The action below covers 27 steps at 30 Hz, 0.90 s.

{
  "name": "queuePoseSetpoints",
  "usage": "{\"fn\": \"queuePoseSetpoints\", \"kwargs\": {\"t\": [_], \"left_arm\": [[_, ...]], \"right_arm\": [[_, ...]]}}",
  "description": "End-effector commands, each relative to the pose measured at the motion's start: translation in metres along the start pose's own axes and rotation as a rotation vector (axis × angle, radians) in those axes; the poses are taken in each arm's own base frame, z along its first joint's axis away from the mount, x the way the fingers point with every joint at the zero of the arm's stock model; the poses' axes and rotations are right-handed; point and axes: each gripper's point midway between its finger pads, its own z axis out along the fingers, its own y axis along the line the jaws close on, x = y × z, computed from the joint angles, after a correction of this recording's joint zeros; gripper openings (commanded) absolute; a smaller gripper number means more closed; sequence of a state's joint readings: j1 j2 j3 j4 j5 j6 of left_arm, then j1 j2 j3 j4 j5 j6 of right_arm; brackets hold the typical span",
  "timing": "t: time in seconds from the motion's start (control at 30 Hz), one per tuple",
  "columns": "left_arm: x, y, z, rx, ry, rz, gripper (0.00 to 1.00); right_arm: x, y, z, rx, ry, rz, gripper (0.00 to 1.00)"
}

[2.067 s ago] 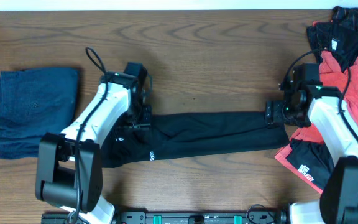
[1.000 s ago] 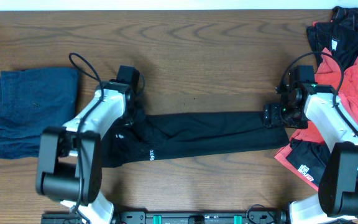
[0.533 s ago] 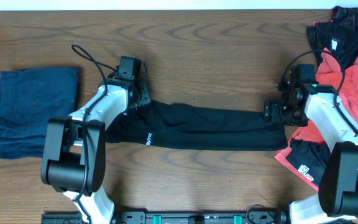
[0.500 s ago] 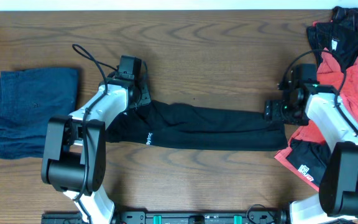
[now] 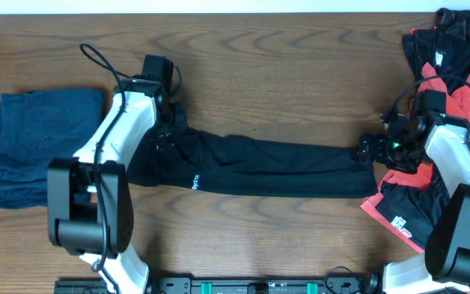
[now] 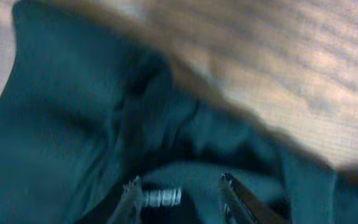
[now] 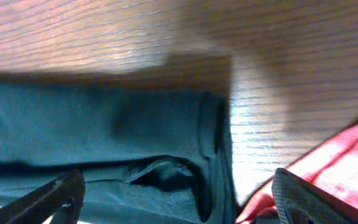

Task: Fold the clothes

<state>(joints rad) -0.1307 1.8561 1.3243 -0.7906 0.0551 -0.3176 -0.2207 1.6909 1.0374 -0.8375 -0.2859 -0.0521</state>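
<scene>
black garment (image 5: 276,167) is laid out in a long strip across the middle of the table (image 5: 284,73), one end under each arm. the left end sits right under the left gripper (image 5: 168,135), the right end just in front of the right gripper (image 5: 368,151).

left wrist view is pretty blurry. the left gripper (image 6: 179,180) has its fingers (image 6: 132,193) partway apart with dark cloth (image 6: 73,124) bunched up around and between them. honestly can't tell if it's actually pinching the fabric or just sitting over it.

right gripper (image 7: 178,180) is spread wide, fingers (image 7: 61,194) way out at the edges of the view, holding nothing. the hemmed end of the garment (image 7: 92,118) lies flat on the wood between them.

the garment itself is narrow and fairly straight, wider and more rumpled at the left end, with a few long creases and a small white print (image 5: 196,181) near the left. there's a folded blue piece (image 5: 43,147) off to the far left, well apart, and a red and black pile (image 5: 459,90) on the right, just beside the garment's right end.
</scene>
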Motion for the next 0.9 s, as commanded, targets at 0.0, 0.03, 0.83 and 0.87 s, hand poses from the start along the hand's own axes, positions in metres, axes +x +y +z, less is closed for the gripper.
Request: {"fn": "queuePoseSetpoints", "kwargs": {"t": [0.0, 0.03, 0.83, 0.87], "left_arm": [[0.001, -0.001, -0.02, 0.015, -0.013, -0.014, 0.42], [0.003, 0.0, -0.02, 0.011, -0.003, -0.014, 0.42], [0.046, 0.003, -0.024, 0.019, 0.183, -0.024, 0.42], [0.047, 0.0, -0.024, 0.037, 0.189, -0.025, 0.42]], "right_arm": [[0.005, 0.006, 0.004, -0.056, 0.013, -0.042, 0.97], [0.007, 0.006, 0.005, -0.057, 0.019, -0.04, 0.97], [0.017, 0.013, 0.053, -0.136, 0.07, -0.05, 0.01], [0.012, 0.012, 0.051, -0.134, 0.056, -0.048, 0.01]]}}
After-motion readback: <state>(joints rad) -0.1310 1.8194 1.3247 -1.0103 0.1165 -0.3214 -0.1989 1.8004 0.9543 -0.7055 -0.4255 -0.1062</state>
